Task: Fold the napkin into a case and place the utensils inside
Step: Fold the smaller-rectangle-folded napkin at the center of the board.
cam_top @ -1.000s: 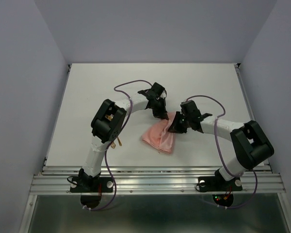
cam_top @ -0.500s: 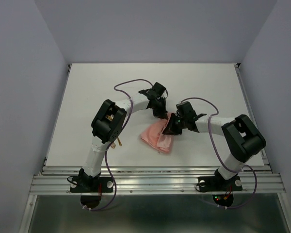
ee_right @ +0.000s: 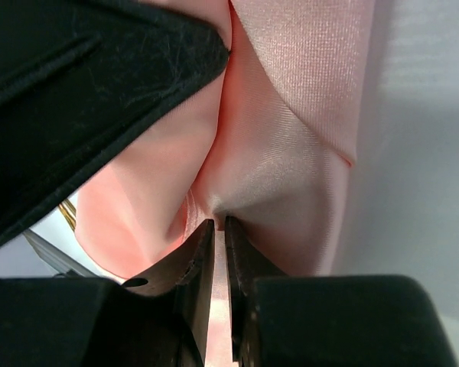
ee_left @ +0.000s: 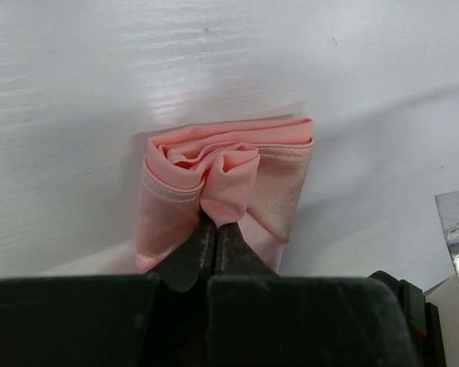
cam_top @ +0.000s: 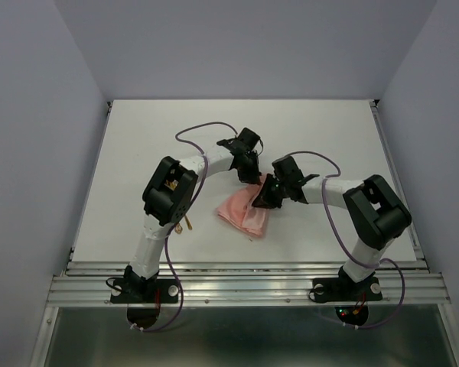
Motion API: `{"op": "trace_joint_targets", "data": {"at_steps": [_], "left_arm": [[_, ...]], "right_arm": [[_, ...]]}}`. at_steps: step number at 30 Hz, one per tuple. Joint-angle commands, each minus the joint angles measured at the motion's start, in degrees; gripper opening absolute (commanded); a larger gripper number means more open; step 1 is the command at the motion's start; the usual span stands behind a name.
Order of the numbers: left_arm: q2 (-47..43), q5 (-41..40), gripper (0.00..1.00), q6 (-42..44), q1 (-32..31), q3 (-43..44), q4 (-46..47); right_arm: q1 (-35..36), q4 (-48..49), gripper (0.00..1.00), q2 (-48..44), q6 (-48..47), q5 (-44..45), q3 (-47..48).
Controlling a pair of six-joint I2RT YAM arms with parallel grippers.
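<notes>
One folded napkin point(cam_top: 243, 214) is lying on the table point(cam_top: 138, 153); the left pincer point(ee_left: 216, 226) and the right pincer point(ee_right: 219, 226) are each clamping its cloth.

Right gripper point(ee_right: 218, 227) sits at bottom centre of the frame, black fingers pointing up. Jaws nearly together, with only a thin slit between the tips. A pinch of napkin point(ee_right: 283, 153) is caught there, and the cloth puckers into creases that fan upward from the tips.

Napkin fills the centre and top: salmon-pink, slight sheen, layered. One folded edge runs diagonally down the right side to a corner at mid-right.

Large black housing point(ee_right: 84, 99) covers the upper left, overlapping the cloth.

Pale table point(ee_right: 424, 168) shows along the right edge.

Thin gold sliver point(ee_right: 67, 213) at left, below the housing; too small to identify.
</notes>
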Motion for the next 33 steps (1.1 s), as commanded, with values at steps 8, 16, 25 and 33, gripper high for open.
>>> {"op": "trace_joint_targets", "data": {"at_steps": [8, 16, 25, 33], "left_arm": [[-0.23, -1.39, 0.0, -0.84, 0.94, 7.17, -5.66], [3.73, -3.23, 0.0, 1.98, 2.0, 7.7, -6.1], [5.93, -4.9, 0.0, 4.44, 2.26, 7.79, -6.89], [5.75, -5.17, 0.0, 6.28, 2.35, 7.17, -6.98]], "right_arm": [[0.13, -2.21, 0.17, 7.44, 1.95, 9.34, 4.36], [-0.57, -2.73, 0.22, -0.29, -0.42, 8.46, 5.41], [-4.87, -5.28, 0.24, -4.78, -2.97, 8.81, 7.7], [-10.86, -8.44, 0.17, 2.84, -10.35, 4.34, 15.24]]}}
